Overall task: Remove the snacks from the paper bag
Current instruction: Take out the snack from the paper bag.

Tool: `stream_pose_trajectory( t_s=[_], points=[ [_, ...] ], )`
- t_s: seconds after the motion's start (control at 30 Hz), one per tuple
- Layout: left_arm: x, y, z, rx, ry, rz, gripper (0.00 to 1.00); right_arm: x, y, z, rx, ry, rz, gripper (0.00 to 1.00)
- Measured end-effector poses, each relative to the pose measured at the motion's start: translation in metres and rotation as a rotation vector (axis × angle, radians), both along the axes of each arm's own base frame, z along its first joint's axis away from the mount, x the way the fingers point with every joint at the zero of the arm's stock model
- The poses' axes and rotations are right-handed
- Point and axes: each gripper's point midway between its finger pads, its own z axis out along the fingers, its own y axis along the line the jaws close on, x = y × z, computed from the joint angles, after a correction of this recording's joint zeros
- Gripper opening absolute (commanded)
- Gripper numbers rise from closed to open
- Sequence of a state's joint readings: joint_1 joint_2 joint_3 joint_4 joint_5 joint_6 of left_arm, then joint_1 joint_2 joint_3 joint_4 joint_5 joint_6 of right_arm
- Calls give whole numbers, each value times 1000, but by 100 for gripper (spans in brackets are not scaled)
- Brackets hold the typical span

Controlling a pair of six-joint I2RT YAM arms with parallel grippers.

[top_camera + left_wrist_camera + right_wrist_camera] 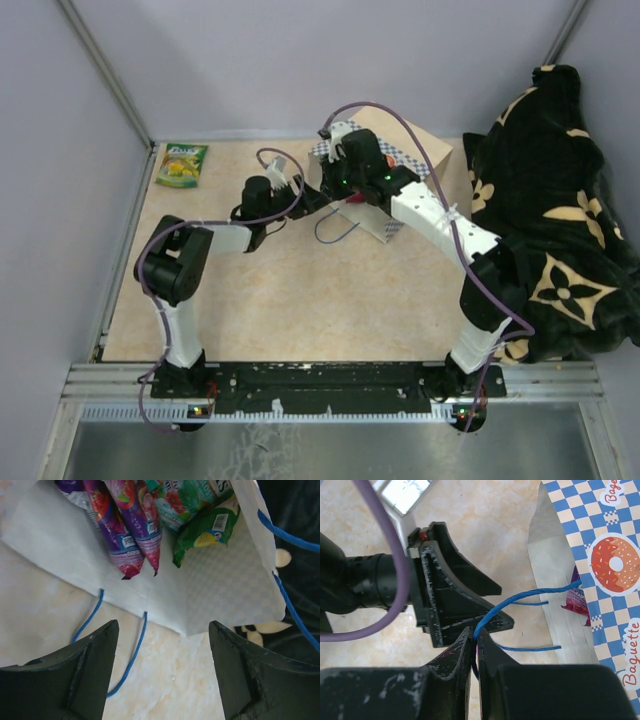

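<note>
Top view first. The bag [405, 138] lies on its side on the counter [300, 300] at about 1 o'clock, and both my wrists crowd over its mouth, so the opening itself is hidden here. One green packet [181, 164] sits alone near the 10 o'clock corner, well apart from the bag and already out. A blanket [565, 230] is heaped at 3 o'clock, just beside the bag.

From my left wrist, my left jaws stand wide apart with nothing between them, aimed at the bag's open mouth. Purple packets [132, 535] and a green one [207, 530] lie inside at 12 o'clock. Their upper ends are cut off by the frame edge, so I cannot count them. The slack handle [127, 650] droops onto the counter at 7 o'clock.

From my right wrist, my right jaws are pinched tight on the taut handle [492, 611]. I judge this grip keeps the mouth lifted so the left side can reach in. The checkered band [580, 525] runs down at 3 o'clock, and only a purple corner [576, 600] peeks out past the rim — the rest of the contents are hidden from here.
</note>
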State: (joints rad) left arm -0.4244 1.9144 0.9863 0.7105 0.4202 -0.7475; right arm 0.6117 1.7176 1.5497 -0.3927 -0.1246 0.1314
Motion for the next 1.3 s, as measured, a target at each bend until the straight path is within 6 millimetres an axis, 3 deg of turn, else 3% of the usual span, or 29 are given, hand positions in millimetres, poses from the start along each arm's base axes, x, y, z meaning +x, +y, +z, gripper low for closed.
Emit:
stream_pose_trajectory(
  t_s=[0.37,0.77,1.0,1.3],
  points=[
    [26,-66,-11,-158,92,75,73,11,-9,13,7,-29,-37,8],
    [70,-78,-22,-192,100,267,70,10,-27,47,37,-90,-76,9],
    [83,-91,-45,-163,113,314,67,12,-31,47,37,-89,-85,8],
    [98,-115,-45,-146,90,326,59,15,-35,50,43,-95,-93,8]
  ],
)
